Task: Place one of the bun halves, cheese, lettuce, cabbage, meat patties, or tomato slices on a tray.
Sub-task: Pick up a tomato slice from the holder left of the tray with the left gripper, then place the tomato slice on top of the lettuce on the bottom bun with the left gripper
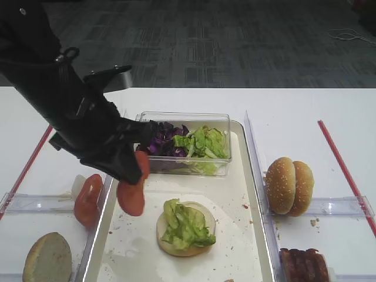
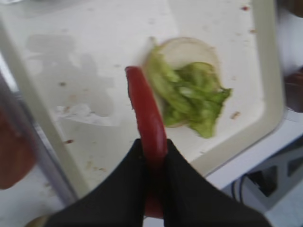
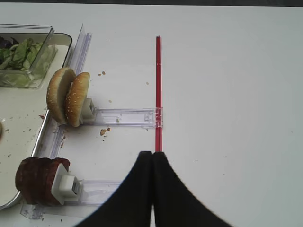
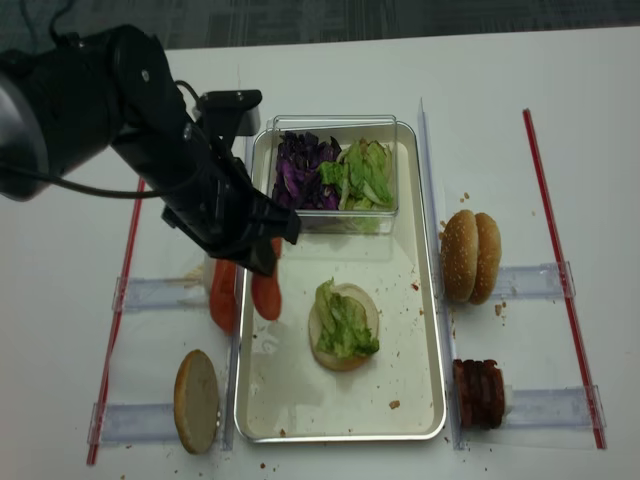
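My left gripper (image 2: 154,156) is clamped on a tomato slice (image 1: 131,194), which hangs edge-down from my jaws above the left part of the tray (image 1: 247,235), just inside its left rim. In my left wrist view the slice sits upright between my two black fingers, with the tray floor beneath it. On the tray lies a bun half (image 1: 200,220), cut face up, with lettuce (image 1: 185,223) piled on it, a little to the right of the slice. So I judge the stack begun and this tomato lifted and carried over, but not yet set down; it is not touching the tray or the lettuce. What is left, as I see it, is to lower and release it. More tomato (image 1: 87,200) stands on the table outside the left rim. My right gripper (image 3: 152,158) is closed on nothing, hovering over the bare table right of the patties (image 3: 40,179).
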`<state>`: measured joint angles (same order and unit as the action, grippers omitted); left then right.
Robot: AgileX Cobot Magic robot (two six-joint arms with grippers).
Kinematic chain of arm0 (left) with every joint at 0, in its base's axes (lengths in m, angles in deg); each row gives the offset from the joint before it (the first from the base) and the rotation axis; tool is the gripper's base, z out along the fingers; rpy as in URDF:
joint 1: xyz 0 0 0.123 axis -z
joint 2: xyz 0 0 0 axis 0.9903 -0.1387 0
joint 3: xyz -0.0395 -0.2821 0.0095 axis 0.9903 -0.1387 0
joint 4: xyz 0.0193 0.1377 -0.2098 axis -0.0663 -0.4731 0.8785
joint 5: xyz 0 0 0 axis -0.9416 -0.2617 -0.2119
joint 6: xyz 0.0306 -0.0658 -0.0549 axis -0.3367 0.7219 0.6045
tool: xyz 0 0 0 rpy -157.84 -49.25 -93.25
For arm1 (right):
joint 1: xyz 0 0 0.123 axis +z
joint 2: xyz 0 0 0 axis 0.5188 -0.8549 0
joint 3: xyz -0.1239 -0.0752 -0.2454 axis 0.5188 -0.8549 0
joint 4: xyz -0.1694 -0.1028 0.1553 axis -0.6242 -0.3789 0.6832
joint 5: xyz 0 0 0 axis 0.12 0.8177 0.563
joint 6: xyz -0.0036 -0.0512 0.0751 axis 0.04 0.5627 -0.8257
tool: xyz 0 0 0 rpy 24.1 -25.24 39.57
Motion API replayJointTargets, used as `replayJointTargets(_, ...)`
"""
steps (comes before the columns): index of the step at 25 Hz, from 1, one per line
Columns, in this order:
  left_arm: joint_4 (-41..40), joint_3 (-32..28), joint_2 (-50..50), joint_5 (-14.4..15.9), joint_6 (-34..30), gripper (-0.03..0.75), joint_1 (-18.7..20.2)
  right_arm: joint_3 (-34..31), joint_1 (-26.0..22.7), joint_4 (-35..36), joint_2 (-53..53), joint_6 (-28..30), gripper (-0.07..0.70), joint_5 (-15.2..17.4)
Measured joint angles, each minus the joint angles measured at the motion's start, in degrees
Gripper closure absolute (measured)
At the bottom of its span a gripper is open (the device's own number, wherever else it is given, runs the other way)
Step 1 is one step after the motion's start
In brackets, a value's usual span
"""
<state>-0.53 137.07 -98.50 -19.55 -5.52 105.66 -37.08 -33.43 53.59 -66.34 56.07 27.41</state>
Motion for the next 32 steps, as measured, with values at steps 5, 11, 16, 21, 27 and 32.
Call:
replayJointTargets(5, 17.2, 0.0, 0.0, 3.35, -13.68, 0.648, 1.34, 0.0, 0.0, 0.0, 0.0, 0.0, 0.6, 0.0)
replayJointTargets(11, 22.86, 0.0, 0.09, 3.97, -19.37, 0.648, 1.56, 0.0, 0.0, 0.0, 0.0, 0.0, 0.6, 0.0)
replayJointTargets(16, 22.85, 0.0, -3.53, 3.84, -20.85, 0.648, 1.56, 0.0, 0.0, 0.0, 0.0, -0.12, 0.6, 0.0)
replayJointTargets(21, 23.07, 0.0, -8.41, 2.99, -22.16, 0.648, 1.56, 0.0, 0.0, 0.0, 0.0, -0.12, 0.6, 0.0)
replayJointTargets(27, 25.71, 0.0, -14.05, 1.23, -24.17, 0.648, 1.56, 0.0, 0.0, 0.0, 0.0, -0.12, 0.6, 0.0)
replayJointTargets(32, 27.32, 0.0, -16.89, -0.02, -25.25, 0.649, 1.56, 0.0, 0.0, 0.0, 0.0, -0.12, 0.6, 0.0)
